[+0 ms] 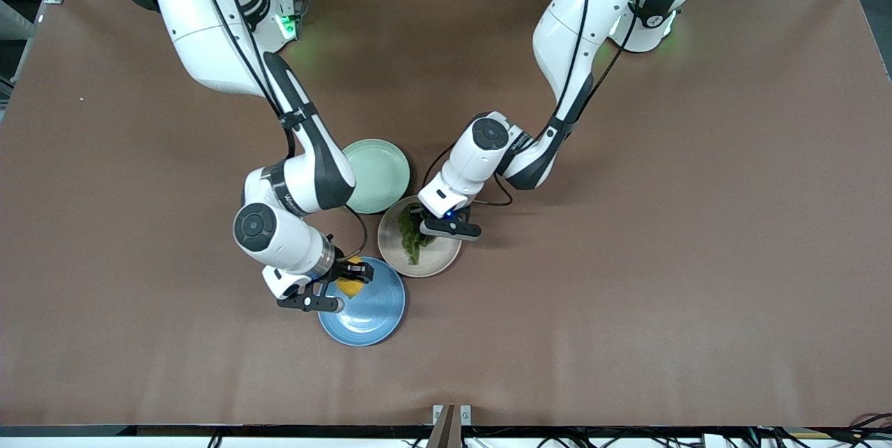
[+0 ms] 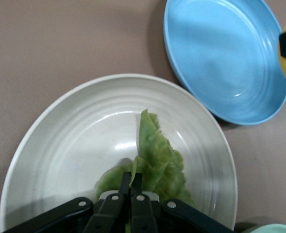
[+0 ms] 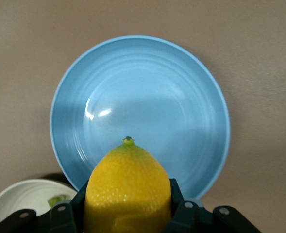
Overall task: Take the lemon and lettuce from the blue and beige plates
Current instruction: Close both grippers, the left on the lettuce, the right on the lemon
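Observation:
My right gripper (image 1: 350, 281) is shut on the yellow lemon (image 1: 348, 289) and holds it just over the rim of the blue plate (image 1: 369, 322). In the right wrist view the lemon (image 3: 128, 189) fills the space between the jaws, pointed tip out, above the bare blue plate (image 3: 147, 97). My left gripper (image 1: 420, 225) is down in the beige plate (image 1: 440, 261), shut on the dark green lettuce (image 1: 411, 240). In the left wrist view the closed fingers pinch the leaf's edge at the left gripper (image 2: 131, 177), while the lettuce (image 2: 157, 155) still lies on the beige plate (image 2: 75, 145).
A pale mint-green plate (image 1: 380, 173) sits beside the beige one, farther from the front camera, partly under the right arm. The three plates crowd together mid-table. Brown tabletop (image 1: 662, 260) spreads wide toward both ends.

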Tool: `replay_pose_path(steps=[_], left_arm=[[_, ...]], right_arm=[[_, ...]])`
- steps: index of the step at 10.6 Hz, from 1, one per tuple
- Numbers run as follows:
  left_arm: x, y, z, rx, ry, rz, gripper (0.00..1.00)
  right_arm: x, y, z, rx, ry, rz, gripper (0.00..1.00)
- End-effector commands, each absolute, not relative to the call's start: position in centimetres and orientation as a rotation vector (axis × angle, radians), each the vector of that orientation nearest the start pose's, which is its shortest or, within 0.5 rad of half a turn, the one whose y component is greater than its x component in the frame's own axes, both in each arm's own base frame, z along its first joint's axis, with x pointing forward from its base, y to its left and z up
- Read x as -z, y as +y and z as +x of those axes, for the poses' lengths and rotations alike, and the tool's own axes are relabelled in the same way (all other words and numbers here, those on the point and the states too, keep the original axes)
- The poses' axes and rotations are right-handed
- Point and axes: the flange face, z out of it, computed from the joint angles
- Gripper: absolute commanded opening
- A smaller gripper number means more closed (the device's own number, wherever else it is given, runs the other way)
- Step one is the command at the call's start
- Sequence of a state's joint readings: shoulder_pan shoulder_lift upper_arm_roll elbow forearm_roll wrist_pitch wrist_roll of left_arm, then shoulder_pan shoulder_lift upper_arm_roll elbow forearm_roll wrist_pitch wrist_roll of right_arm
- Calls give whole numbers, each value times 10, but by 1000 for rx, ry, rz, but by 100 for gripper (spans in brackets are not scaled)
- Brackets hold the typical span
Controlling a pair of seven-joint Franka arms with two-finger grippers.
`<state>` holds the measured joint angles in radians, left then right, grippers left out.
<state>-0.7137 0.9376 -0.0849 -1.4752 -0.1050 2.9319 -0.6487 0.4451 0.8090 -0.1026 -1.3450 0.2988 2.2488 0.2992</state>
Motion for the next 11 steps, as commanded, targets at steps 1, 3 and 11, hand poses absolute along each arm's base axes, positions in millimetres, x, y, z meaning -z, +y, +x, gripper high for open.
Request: replay_pose_path(steps=[1, 3, 11], left_arm=[[-191, -516, 549, 613, -49, -3521, 0], [-203, -512, 553, 608, -60, -3518, 0], [-269, -473, 583, 391, -127, -3451, 0]], right_arm=[[-266, 258, 700, 50, 106, -2939, 40], [-270, 242, 702, 39, 64, -2958, 40], [-270, 127, 684, -106, -91, -2983, 41]])
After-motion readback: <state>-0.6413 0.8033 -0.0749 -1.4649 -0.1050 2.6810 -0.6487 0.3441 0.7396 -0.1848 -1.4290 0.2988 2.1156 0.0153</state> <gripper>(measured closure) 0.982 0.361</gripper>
